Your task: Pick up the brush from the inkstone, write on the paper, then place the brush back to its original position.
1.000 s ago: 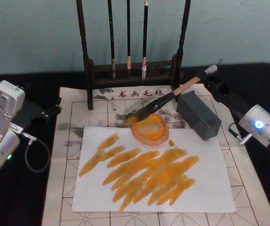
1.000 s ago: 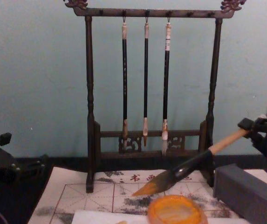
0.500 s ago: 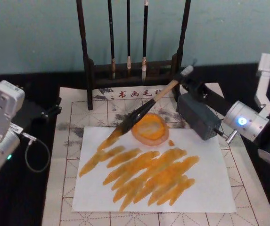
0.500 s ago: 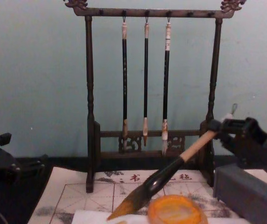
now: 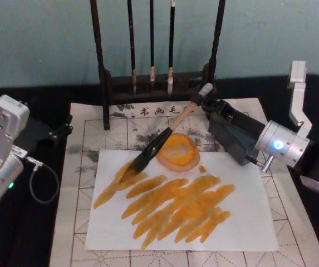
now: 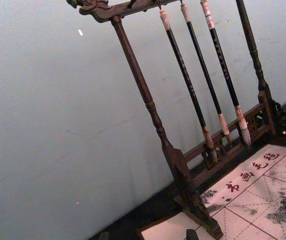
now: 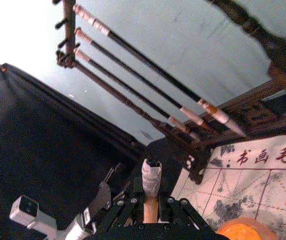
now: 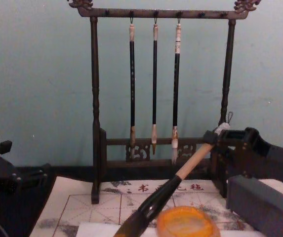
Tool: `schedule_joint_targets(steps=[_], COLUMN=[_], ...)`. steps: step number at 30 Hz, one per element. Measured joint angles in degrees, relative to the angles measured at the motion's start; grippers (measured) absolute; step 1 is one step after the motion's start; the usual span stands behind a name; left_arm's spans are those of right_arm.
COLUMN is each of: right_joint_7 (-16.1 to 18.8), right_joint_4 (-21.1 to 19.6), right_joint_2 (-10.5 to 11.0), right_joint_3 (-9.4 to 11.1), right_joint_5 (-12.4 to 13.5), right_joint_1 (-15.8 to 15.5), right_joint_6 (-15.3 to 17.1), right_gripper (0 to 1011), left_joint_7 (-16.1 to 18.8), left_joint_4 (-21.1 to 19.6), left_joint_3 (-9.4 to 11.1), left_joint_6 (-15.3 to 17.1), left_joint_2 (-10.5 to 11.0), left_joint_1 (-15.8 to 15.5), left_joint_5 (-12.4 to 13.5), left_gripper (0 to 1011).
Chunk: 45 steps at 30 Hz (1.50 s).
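Observation:
My right gripper (image 5: 208,103) is shut on the top of the brush (image 5: 165,135), just below its white end cap (image 7: 151,171). The tan handle slants down to the left, passing the left rim of the orange inkstone (image 5: 177,152). Its dark tuft (image 5: 132,166) rests on the white paper (image 5: 243,217) among several orange strokes. In the chest view the brush (image 8: 181,173) passes to the left of the inkstone (image 8: 186,223) with the right gripper (image 8: 219,140) at mid right. My left gripper (image 5: 64,129) is parked at the left of the table.
A dark wooden rack (image 5: 104,83) with three thin black-handled brushes (image 8: 154,79) stands behind the gridded felt mat (image 5: 81,233). A grey rectangular box (image 8: 260,202) lies under the right arm, right of the inkstone. A black cable loops by the left arm (image 5: 37,183).
The right gripper has moved left and forward with the brush, swinging it steeper. The tuft went from above the mat behind the inkstone down onto the paper's upper left strokes.

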Motion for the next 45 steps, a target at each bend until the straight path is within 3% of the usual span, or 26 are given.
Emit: schedule_joint_targets(steps=[25,45], right_joint_7=[0.5,0.9], right_joint_4=[-3.1,-1.3], right_joint_2=[1.0,-0.8], right_joint_3=[-6.7,-8.9], right_joint_5=[-2.9,-4.3], right_joint_1=[0.9,2.7], right_joint_6=[0.0,0.1], right_gripper=[183,183], left_joint_7=[0.0,0.0], left_joint_4=[0.0,0.0], left_joint_3=[0.0,0.0], left_joint_6=[0.0,0.0], left_joint_2=[0.0,0.0], left_joint_1=[0.0,0.0], left_joint_5=[0.0,0.0], left_gripper=[1001,1001])
